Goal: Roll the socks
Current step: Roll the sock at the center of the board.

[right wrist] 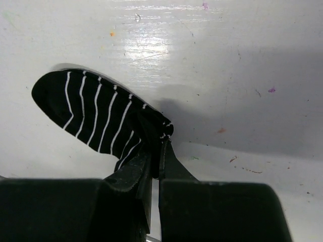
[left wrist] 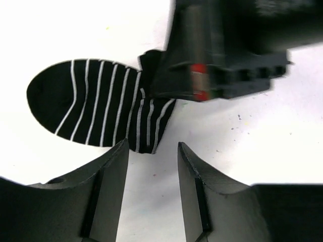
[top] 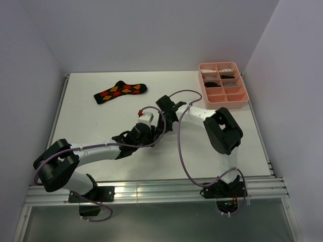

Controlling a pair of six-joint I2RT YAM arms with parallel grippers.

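A black sock with thin white stripes (left wrist: 93,103) lies flat on the white table, its rounded toe to the left in both wrist views. My right gripper (right wrist: 157,146) is shut on the bunched end of this striped sock (right wrist: 91,108), pinching the fabric between its fingertips. In the left wrist view the right gripper (left wrist: 166,75) covers that end. My left gripper (left wrist: 151,147) stands open just short of the sock's near edge, with only bare table between its fingers. A black argyle sock (top: 120,92) with red and yellow diamonds lies flat at the back left, apart from both arms.
A pink compartment tray (top: 241,99) stands at the back right with light and dark bundles in its far compartments. Both arms meet near the table's middle (top: 156,121), with purple cables looping over them. White walls close in the sides and back.
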